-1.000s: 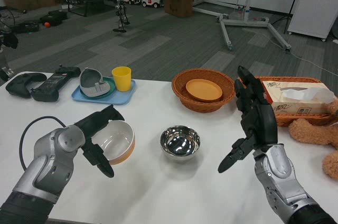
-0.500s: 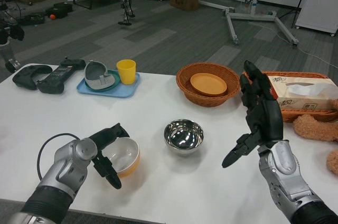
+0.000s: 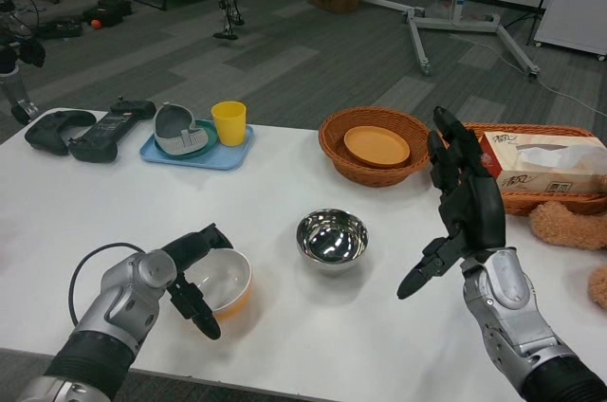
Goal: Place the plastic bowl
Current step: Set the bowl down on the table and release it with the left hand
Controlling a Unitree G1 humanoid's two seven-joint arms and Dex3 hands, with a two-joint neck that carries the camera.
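The plastic bowl, orange outside and white inside, is low over the white table near its front left. My left hand grips the bowl's near-left rim, with fingers curled over the edge. My right hand is raised over the table's right side, fingers spread and holding nothing.
A shiny steel bowl stands mid-table, right of the plastic bowl. Behind it is a wicker basket with an orange plate. A blue tray with a yellow cup is back left beside black controllers. A tissue-box basket and plush toy are at the right.
The camera has tilted, shifting the whole picture. My left hand has drawn the plastic bowl closer to the table's front edge. The right hand stays raised and spread.
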